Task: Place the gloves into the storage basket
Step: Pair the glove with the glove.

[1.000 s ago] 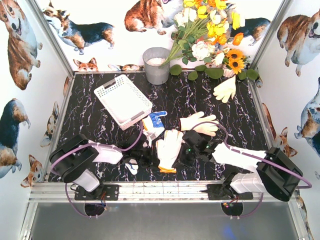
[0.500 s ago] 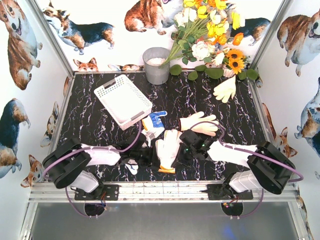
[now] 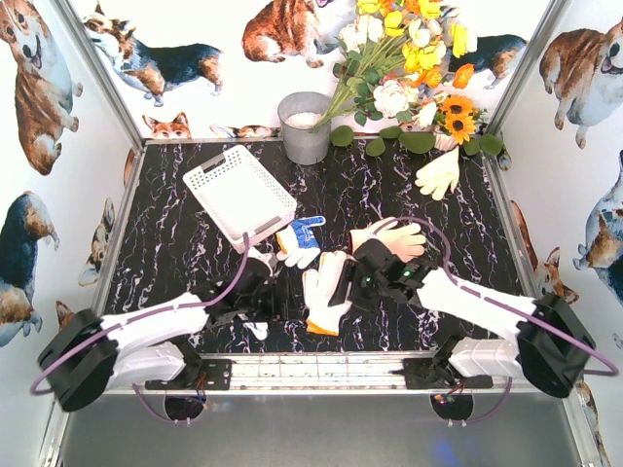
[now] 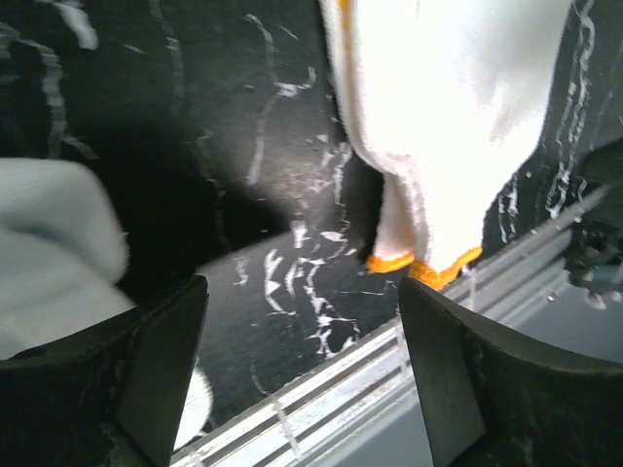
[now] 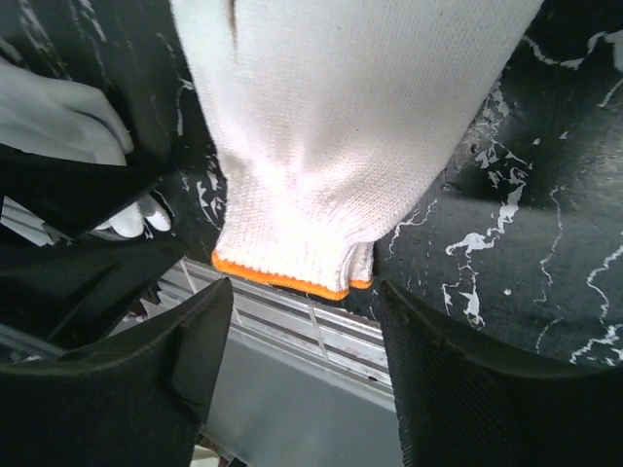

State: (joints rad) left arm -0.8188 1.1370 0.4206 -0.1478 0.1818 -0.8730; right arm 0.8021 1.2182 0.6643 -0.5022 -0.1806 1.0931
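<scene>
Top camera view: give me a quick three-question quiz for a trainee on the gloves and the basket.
1. True or false: the white perforated plastic basket already holds a glove.
2. In the right wrist view, the white knit glove has a cuff trim that is: A blue, B orange, C green.
3. Which glove lies closest to the basket?

Key: 1 false; 2 B; 3 the blue-and-white glove.
</scene>
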